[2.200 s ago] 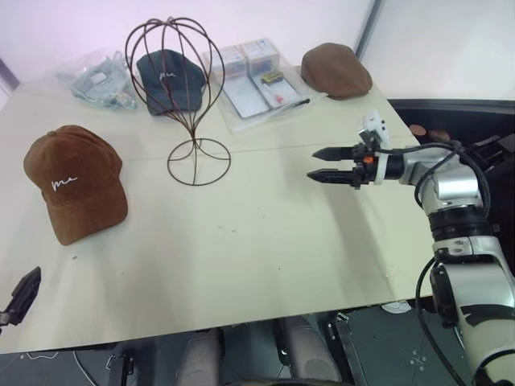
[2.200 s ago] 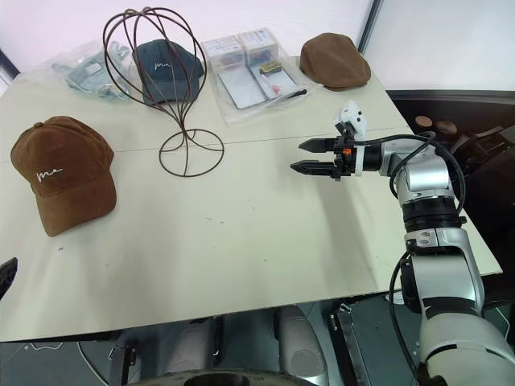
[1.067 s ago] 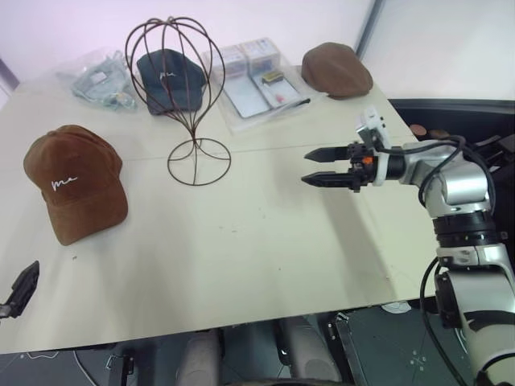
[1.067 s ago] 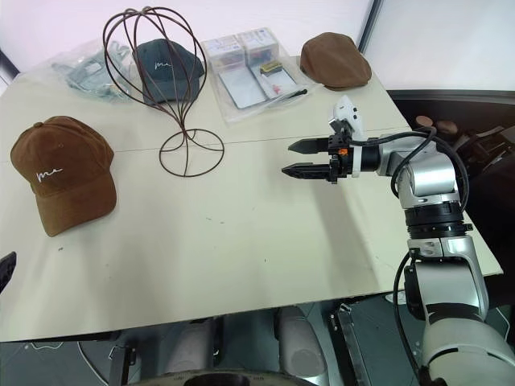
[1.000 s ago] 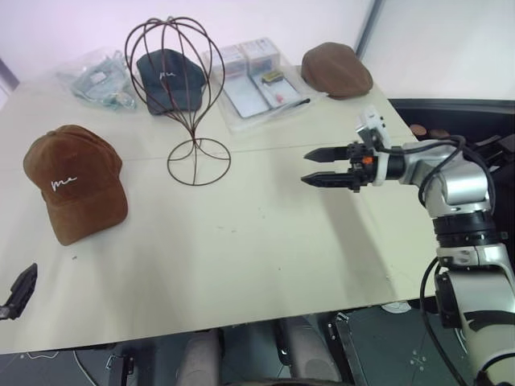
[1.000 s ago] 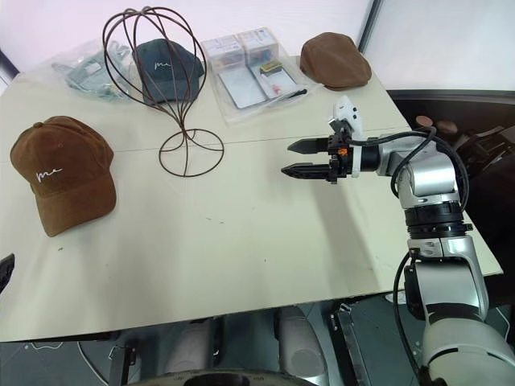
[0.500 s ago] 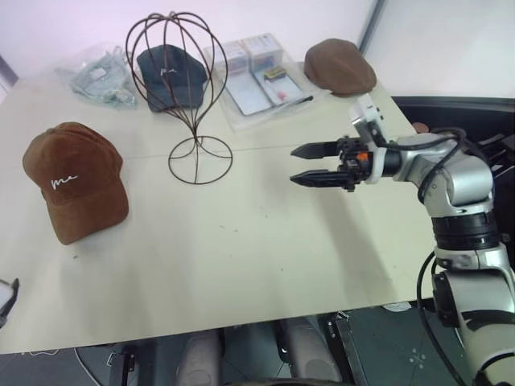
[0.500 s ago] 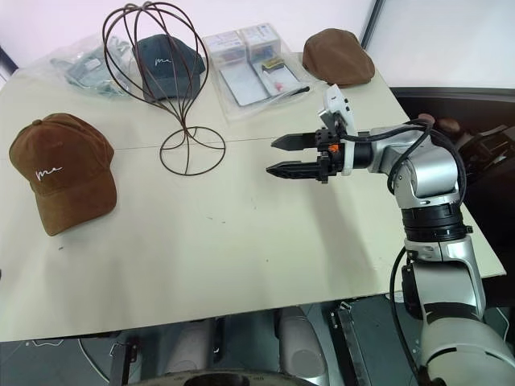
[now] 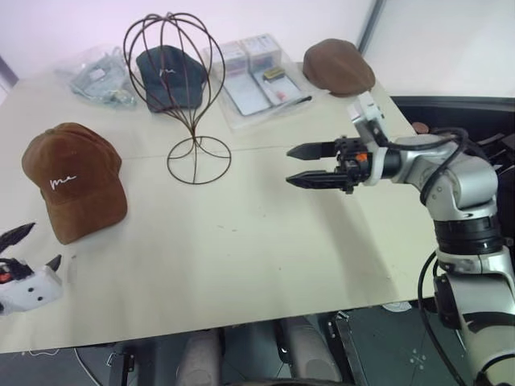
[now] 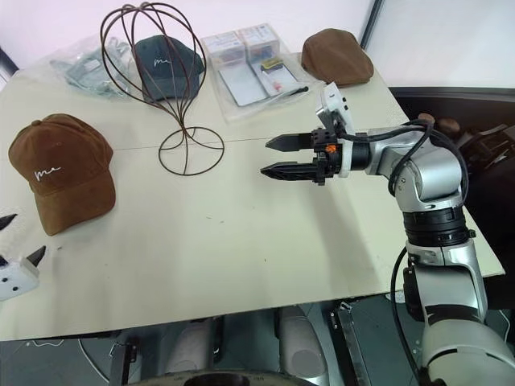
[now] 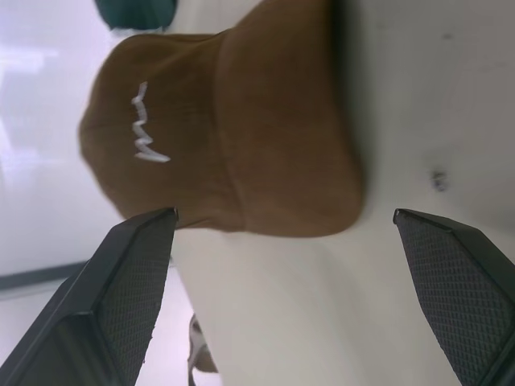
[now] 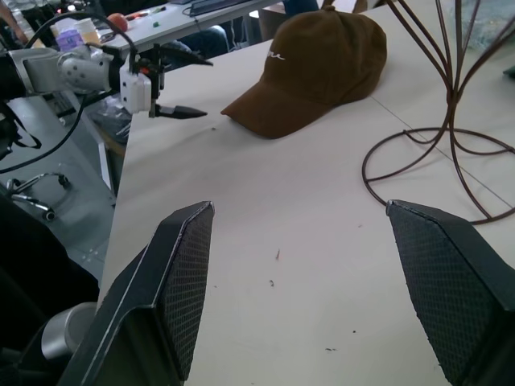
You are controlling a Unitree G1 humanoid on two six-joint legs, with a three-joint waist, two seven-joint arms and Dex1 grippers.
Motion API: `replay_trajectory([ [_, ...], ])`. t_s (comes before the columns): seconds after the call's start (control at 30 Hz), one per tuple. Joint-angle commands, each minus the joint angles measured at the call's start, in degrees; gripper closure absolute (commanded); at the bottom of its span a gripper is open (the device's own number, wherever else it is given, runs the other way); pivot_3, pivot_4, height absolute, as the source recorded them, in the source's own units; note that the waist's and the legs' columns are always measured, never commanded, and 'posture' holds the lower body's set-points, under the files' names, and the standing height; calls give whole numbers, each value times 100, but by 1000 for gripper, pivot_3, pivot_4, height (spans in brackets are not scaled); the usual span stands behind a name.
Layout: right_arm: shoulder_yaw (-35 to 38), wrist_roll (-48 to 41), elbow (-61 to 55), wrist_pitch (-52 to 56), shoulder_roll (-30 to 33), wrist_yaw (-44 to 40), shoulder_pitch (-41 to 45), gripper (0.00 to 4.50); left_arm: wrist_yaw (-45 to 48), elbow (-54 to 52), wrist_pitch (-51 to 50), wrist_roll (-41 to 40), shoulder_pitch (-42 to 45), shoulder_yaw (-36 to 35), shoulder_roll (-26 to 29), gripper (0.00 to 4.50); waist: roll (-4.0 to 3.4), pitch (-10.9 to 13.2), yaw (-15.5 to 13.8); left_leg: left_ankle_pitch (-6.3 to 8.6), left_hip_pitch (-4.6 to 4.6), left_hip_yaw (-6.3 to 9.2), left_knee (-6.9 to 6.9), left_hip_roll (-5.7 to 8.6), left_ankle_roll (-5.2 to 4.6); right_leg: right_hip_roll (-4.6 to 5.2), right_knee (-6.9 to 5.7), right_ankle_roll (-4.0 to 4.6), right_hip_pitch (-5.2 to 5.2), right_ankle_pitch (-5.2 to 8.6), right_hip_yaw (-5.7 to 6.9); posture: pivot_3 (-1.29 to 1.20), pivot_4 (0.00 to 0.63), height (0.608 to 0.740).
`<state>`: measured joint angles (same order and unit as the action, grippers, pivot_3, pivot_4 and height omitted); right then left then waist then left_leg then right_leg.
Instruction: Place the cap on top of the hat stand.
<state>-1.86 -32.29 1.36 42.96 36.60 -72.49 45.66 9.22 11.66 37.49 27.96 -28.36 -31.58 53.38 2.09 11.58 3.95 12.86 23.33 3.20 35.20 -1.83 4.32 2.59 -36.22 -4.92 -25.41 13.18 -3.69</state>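
The brown cap [image 9: 72,178] with white script lies on the table's left side, its brim toward the front edge. The wire hat stand [image 9: 194,133] stands upright and bare, behind and to the right of the cap. My left gripper [image 9: 40,245] hovers open at the front left edge, a short way in front of the brim. In the left wrist view the cap [image 11: 233,137] lies ahead of the spread fingers, untouched. My right gripper [image 9: 290,166] hangs open and empty above the table's middle right, pointing left toward the stand.
A dark navy cap [image 9: 166,76] lies behind the stand's cage. A plain brown flat cap [image 9: 338,68] sits at the back right, with clear plastic packets [image 9: 257,76] beside it and a crumpled bag [image 9: 96,76] at the back left.
My left gripper has come down further into view at the front left edge, rolled over and moved toward the cap's brim. The right gripper has shifted slightly left and stays open.
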Motion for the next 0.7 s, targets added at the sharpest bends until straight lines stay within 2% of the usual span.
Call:
replay_trajectory([
  [0.03, 168, -202, -296, 36, 69, 42, 75, 1015, -458, 383, 217, 282, 197, 272, 73, 0, 0, 0, -1, 0, 0, 0, 0, 0, 0, 0, 0, -3, 0, -1, 0, 0, 150, 740],
  [0.2, 142, -202, -254, 5, 91, 43, 141, 1015, -1388, 1089, 436, 943, 694, 802, 277, 0, -16, -2, -35, -1, -14, 1, 4, 0, -2, 0, -15, -13, 7, -5, 0, 0, 150, 740],
  [0.37, 93, -153, -149, -36, 87, 14, 224, 1015, -2664, 1955, 530, 1756, 1299, 1605, 610, 0, -35, -2, -67, -3, -70, 0, 3, 0, -5, 1, -19, -36, 55, -2, 1, 0, 150, 740],
  [0.53, 138, -304, -257, 167, 149, -41, 345, 1015, -3203, 2827, 473, 1912, 2161, 2348, 729, 0, -102, -35, -131, -2, -98, 0, -3, -2, -3, 2, -15, -36, 80, 0, 2, 0, 150, 740],
  [0.7, 172, -679, -657, 630, 397, -207, 305, 1015, -3410, 3179, 510, 1833, 2614, 2813, 799, 0, -119, -39, -193, -3, -96, 1, -5, -2, -5, 1, -21, -34, 78, -3, 4, 0, 150, 740],
])
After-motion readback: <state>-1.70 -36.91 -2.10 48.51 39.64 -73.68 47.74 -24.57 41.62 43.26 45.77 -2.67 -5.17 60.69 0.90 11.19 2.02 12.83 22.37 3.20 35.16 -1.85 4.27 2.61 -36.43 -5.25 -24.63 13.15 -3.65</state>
